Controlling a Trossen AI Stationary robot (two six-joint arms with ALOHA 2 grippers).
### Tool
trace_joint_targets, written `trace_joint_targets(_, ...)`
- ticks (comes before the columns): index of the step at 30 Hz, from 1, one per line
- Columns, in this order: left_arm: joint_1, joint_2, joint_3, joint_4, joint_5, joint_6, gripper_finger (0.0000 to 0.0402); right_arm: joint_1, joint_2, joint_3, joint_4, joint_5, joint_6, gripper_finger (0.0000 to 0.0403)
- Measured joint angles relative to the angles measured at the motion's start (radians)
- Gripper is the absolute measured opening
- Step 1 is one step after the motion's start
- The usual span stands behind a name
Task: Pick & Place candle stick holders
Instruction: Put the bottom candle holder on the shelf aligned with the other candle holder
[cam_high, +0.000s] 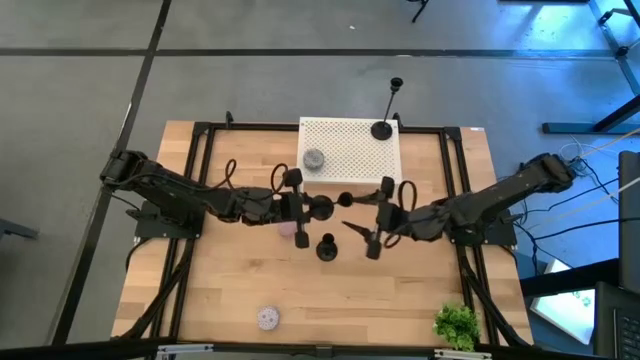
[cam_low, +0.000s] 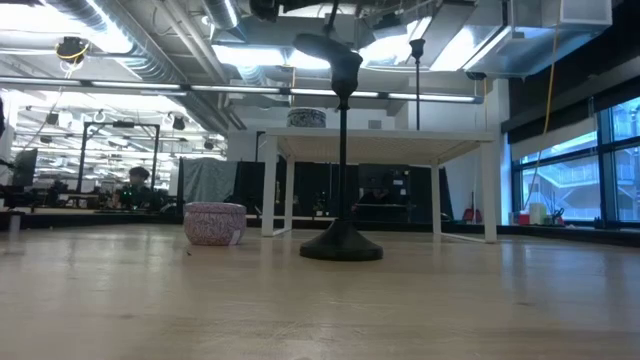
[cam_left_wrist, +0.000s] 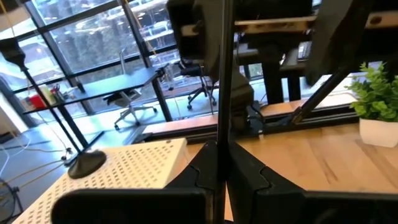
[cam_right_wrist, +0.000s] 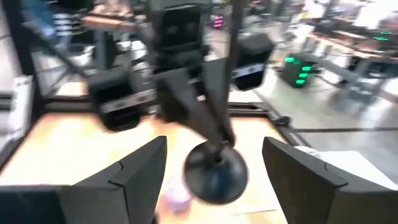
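Three black candle stick holders show. One (cam_high: 382, 130) stands by its base on the white perforated stand (cam_high: 345, 165). One (cam_high: 326, 248) stands by its base on the table in front of the grippers, and it also shows in the low view (cam_low: 342, 245). My left gripper (cam_high: 305, 207) is shut on the third (cam_high: 320, 207) at mid-table. My right gripper (cam_high: 346, 213) is open just to its right, with its fingers short of the holder's round base (cam_right_wrist: 214, 174) and touching nothing. My left gripper pinches the holder's thin stem (cam_left_wrist: 221, 134) between its two fingers, low down, just above the round base (cam_right_wrist: 217, 177). The fingers (cam_right_wrist: 199, 118) come from the table's left, nearly level, and lie across the stem. The stem leans to the right. The base is off the table.
A grey disc (cam_high: 314, 160) lies on the white stand. A pink disc (cam_high: 290, 228) lies under my left gripper, and another disc (cam_high: 267, 318) lies near the front edge. A small green plant (cam_high: 457, 325) stands at the front right corner. Black rails run along the table's sides.
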Motion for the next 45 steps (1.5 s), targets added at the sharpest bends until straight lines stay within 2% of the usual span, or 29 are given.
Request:
trace_joint_targets(5, 0.005, -0.012, 0.0, -0.014, -0.011, 0.001, 0.0008, -0.001, -0.084, 0.0, -0.167, -0.155, -0.024, 0.0268)
trace_joint_targets(7, 0.017, -0.024, 0.0, -0.02, 0.009, 0.002, 0.0008, 0.0, -0.119, -0.01, -0.222, -0.163, -0.017, 0.0268)
trace_joint_targets(10, 0.058, -0.032, 0.0, -0.003, 0.081, 0.002, 0.0008, -0.005, -0.186, -0.074, -0.195, -0.137, -0.008, 0.0268)
trace_joint_targets(13, 0.131, -0.035, 0.0, 0.034, 0.214, -0.01, 0.0008, -0.019, -0.282, -0.176, -0.063, -0.134, -0.034, 0.0268)
trace_joint_targets(15, 0.197, -0.035, 0.0, 0.071, 0.33, -0.035, 0.0008, -0.033, -0.359, -0.259, 0.059, -0.18, -0.078, 0.0268)
trace_joint_targets(20, 0.438, -0.033, 0.007, 0.188, 0.667, -0.176, 0.0008, -0.13, -0.55, -0.417, 0.262, -0.457, -0.139, 0.0268)
trace_joint_targets(23, 0.589, -0.009, 0.064, 0.207, 0.837, -0.289, 0.0008, -0.211, -0.622, -0.427, 0.228, -0.629, -0.14, 0.0268)
trace_joint_targets(26, 0.688, 0.051, 0.163, 0.2, 0.922, -0.333, 0.0008, -0.28, -0.645, -0.421, 0.165, -0.758, -0.146, 0.0268)
trace_joint_targets(32, 0.762, 0.263, 0.435, 0.195, 1.149, -0.406, 0.0008, -0.395, -0.638, -0.393, 0.053, -0.924, -0.144, 0.0268)
trace_joint_targets(35, 0.769, 0.386, 0.55, 0.191, 1.196, -0.443, 0.0008, -0.431, -0.639, -0.392, 0.046, -0.981, -0.146, 0.0268)
trace_joint_targets(38, 0.779, 0.484, 0.629, 0.189, 1.234, -0.474, 0.0008, -0.451, -0.639, -0.391, 0.032, -0.995, -0.147, 0.0268)
trace_joint_targets(41, 0.794, 0.539, 0.648, 0.203, 1.258, -0.489, 0.0008, -0.457, -0.64, -0.391, 0.004, -0.995, -0.147, 0.0268)
trace_joint_targets(45, 0.815, 0.579, 0.648, 0.205, 1.227, -0.488, 0.0008, -0.457, -0.651, -0.391, -0.022, -0.998, -0.152, 0.0268)
